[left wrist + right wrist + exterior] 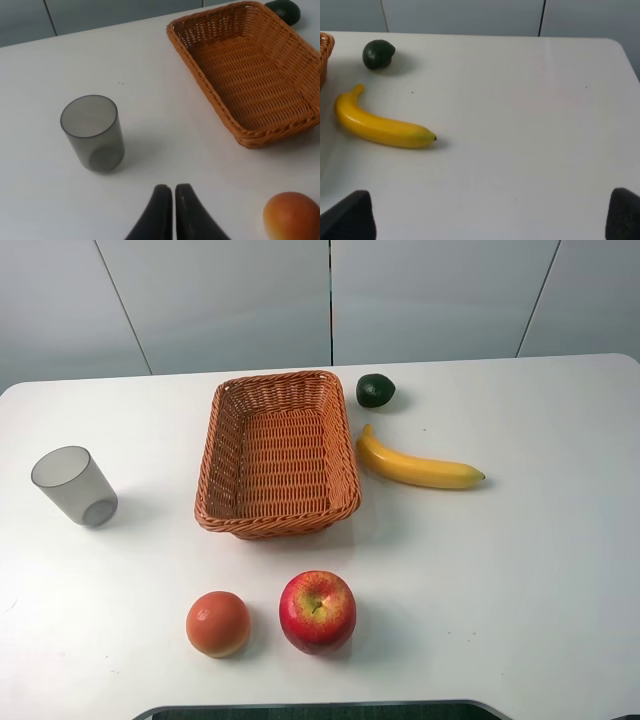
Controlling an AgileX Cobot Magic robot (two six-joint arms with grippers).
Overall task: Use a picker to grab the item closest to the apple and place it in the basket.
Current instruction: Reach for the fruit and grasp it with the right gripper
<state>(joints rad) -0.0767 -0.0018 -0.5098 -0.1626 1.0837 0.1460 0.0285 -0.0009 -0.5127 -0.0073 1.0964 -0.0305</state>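
A red apple [318, 611] rests near the table's front edge. Just to its left lies an orange [218, 623], the fruit closest to it, also seen as the orange [292, 215] in the left wrist view. The empty wicker basket [250, 510] stands behind them at the table's middle. My left gripper [173, 192] is shut with nothing held, hovering over bare table between the cup and the orange. My right gripper [490, 215] stands open, its dark fingertips [350, 215] wide apart, well short of the banana. Neither gripper shows in the exterior high view.
A grey translucent cup [74, 486] stands at the left. A banana [417, 467] and a dark green avocado [375, 390] lie to the right of the basket. The white table [540, 570] has bare room on its right side.
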